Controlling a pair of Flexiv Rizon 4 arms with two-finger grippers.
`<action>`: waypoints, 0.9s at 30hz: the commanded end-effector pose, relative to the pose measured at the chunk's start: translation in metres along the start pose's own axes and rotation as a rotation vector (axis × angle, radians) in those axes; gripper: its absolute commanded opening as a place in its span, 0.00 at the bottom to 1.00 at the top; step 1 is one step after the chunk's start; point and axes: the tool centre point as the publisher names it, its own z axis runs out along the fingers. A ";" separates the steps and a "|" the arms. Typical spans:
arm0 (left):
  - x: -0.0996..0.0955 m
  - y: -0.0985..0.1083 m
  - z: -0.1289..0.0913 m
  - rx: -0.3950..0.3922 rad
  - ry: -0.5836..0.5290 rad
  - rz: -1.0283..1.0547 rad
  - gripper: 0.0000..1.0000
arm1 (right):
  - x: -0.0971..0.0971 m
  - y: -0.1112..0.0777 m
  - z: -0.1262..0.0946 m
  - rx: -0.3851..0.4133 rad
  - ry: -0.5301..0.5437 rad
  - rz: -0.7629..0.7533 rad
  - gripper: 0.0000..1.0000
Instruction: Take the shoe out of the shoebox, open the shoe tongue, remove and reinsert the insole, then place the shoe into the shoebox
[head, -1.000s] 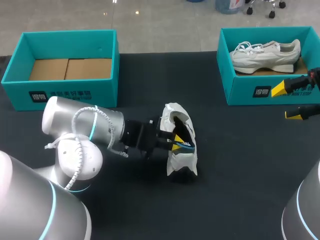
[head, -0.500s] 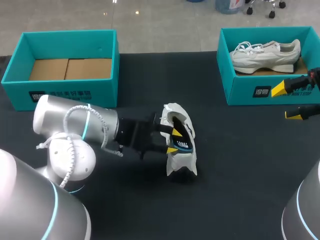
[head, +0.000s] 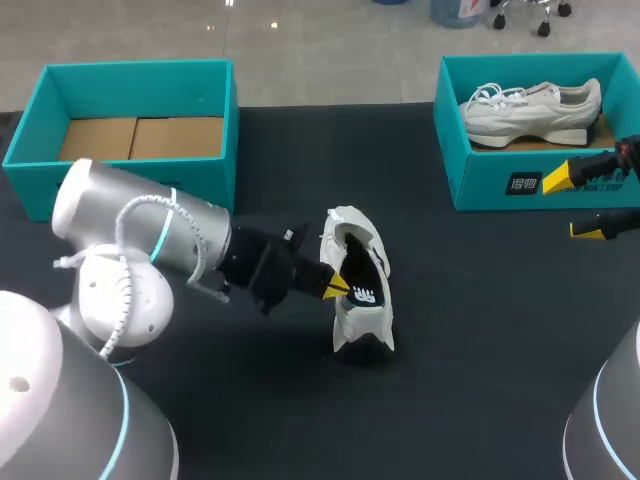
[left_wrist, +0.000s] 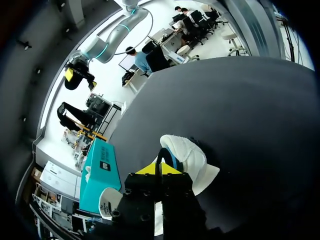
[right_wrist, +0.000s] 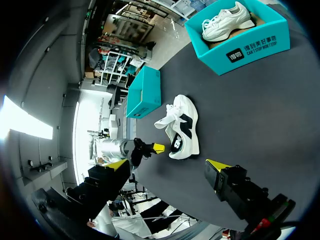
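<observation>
A white shoe (head: 360, 322) lies in the middle of the black table, its opening turned toward my left arm. A dark insole (head: 363, 293) shows in that opening. My left gripper (head: 337, 284) is at the shoe's mouth with its yellow tips together. In the left wrist view the left gripper (left_wrist: 159, 169) is shut and empty; the insole (left_wrist: 164, 154) lies in the shoe (left_wrist: 190, 156). My right gripper (head: 572, 204) hangs open at the right edge, in front of the right shoebox (head: 490, 190). From the right wrist view the shoe (right_wrist: 186, 125) lies ahead of the right gripper (right_wrist: 167, 165).
The right teal shoebox holds a second white shoe (head: 535, 110). An empty teal shoebox (head: 130, 72) with a cardboard floor stands at the back left. Bare black table surrounds the shoe.
My left gripper opened wide inside the shoe's mouth, then shut while the arm drew back a little to the left. The right arm has stayed still.
</observation>
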 end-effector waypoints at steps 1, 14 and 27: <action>-0.010 0.000 -0.007 0.000 0.181 0.032 0.00 | 0.000 0.000 0.001 -0.001 -0.003 0.001 1.00; -0.016 0.002 -0.008 -0.034 0.475 0.228 0.00 | 0.000 0.000 0.001 -0.001 -0.003 0.001 1.00; -0.020 0.000 -0.010 -0.022 0.458 0.190 0.00 | 0.000 0.000 0.001 -0.001 -0.003 0.001 1.00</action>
